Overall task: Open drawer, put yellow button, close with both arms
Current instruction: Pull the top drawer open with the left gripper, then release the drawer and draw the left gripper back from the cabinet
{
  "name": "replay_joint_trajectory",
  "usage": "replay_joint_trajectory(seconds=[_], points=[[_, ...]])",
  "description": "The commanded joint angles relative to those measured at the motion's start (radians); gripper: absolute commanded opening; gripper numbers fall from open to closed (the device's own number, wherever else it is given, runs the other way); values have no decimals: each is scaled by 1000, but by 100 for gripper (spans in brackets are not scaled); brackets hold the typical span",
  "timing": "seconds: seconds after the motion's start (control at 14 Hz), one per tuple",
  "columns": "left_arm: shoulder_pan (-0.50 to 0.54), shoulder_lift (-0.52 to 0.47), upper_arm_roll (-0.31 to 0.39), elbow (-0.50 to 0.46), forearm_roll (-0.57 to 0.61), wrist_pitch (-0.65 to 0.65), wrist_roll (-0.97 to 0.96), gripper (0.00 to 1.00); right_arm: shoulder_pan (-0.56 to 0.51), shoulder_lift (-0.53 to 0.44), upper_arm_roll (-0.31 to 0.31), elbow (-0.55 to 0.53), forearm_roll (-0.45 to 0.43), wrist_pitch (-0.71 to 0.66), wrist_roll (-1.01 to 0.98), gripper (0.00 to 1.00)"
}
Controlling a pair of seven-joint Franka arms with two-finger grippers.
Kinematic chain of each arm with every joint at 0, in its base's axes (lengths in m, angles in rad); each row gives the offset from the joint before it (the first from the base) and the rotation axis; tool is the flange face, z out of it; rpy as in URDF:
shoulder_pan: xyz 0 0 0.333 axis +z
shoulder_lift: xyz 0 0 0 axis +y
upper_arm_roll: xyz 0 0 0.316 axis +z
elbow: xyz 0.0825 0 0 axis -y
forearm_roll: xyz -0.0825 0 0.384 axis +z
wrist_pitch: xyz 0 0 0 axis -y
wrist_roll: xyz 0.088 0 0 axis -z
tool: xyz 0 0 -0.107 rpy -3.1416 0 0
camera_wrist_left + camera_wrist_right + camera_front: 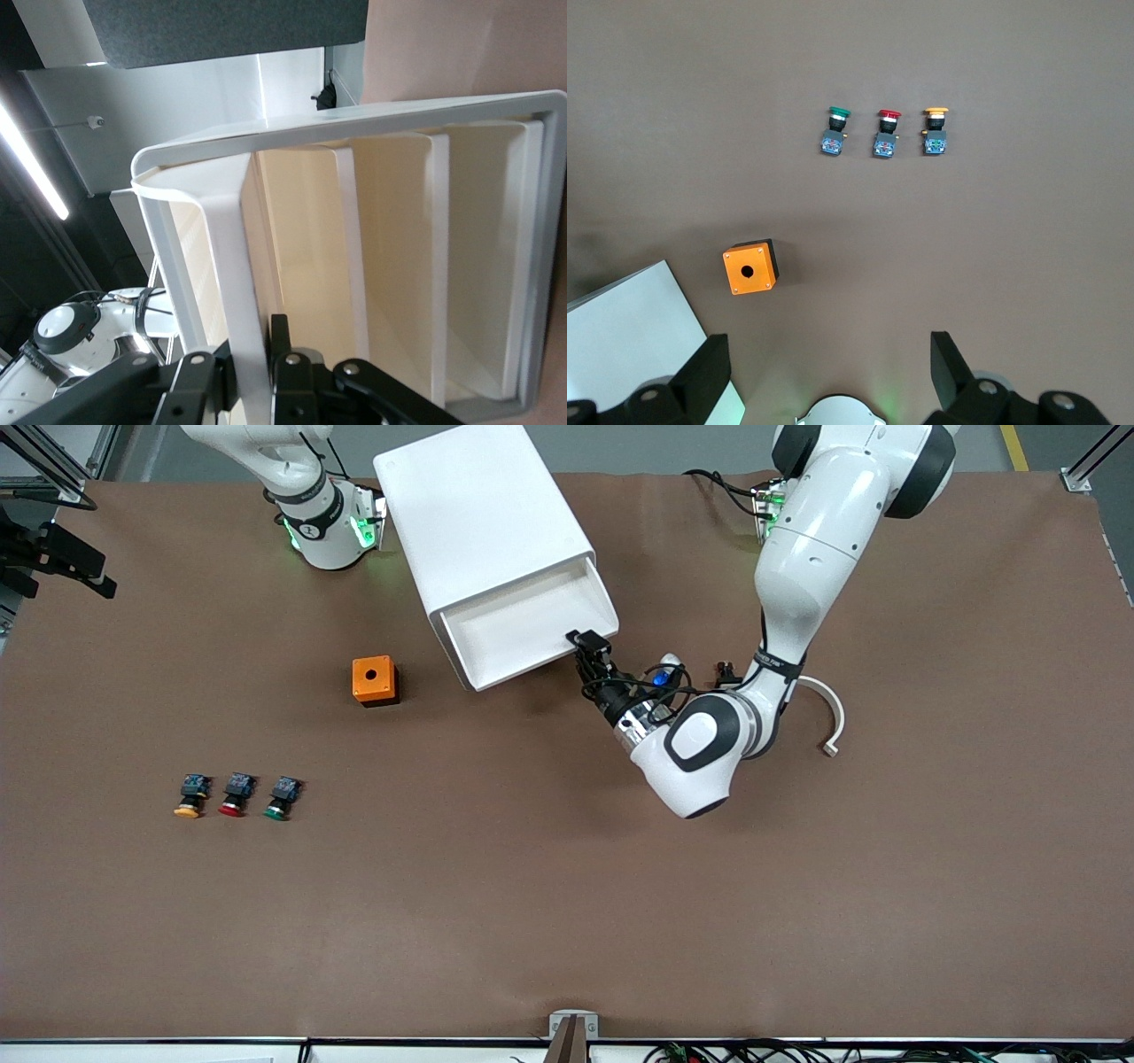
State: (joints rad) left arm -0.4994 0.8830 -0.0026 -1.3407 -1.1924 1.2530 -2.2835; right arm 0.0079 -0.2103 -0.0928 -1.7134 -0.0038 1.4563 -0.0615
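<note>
At the front lip of the open drawer [530, 627], the left end effector [592, 657] pinches tight and could tug the cabinet [483, 522] crooked, while the wide-open right end effector [828, 372] waits up high and the yellow button [189, 796] sits untouched near the right arm's end of the tabletop [567, 886].

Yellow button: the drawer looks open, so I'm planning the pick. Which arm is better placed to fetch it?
Right, probably. The yellow button lies toward the right arm's end of the table, and the right hand is open and free. The left hand is shut on the drawer front.
</note>
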Motion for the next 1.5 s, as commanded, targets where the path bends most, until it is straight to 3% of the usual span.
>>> replay_joint_trajectory(seconds=[0.0,0.5,0.64,0.71,0.79,1.07,1.29,1.43], points=[[41,-22,10,-5,-6,2,30,10,-3,-26,-5,-23,11,2,-20,100],[85,-29,12,3,-4,2,30,14,-3,-26,-5,-23,11,4,-20,100],[85,-27,13,3,-4,3,30,35,-3,-26,-5,-23,11,4,-20,100],[84,-27,13,3,-4,3,30,83,-3,-26,-5,-23,11,4,-20,100],[84,-27,13,5,-4,5,32,100,-3,-26,-5,-23,11,4,-20,100],[94,-27,18,52,1,2,139,100,-5,-26,-5,-23,11,4,-20,100],[143,-27,18,104,7,-15,361,100,-5,-26,-5,-23,11,4,-20,100],[166,-38,13,126,74,-18,535,100,-5,-26,-5,-23,11,4,-20,100]])
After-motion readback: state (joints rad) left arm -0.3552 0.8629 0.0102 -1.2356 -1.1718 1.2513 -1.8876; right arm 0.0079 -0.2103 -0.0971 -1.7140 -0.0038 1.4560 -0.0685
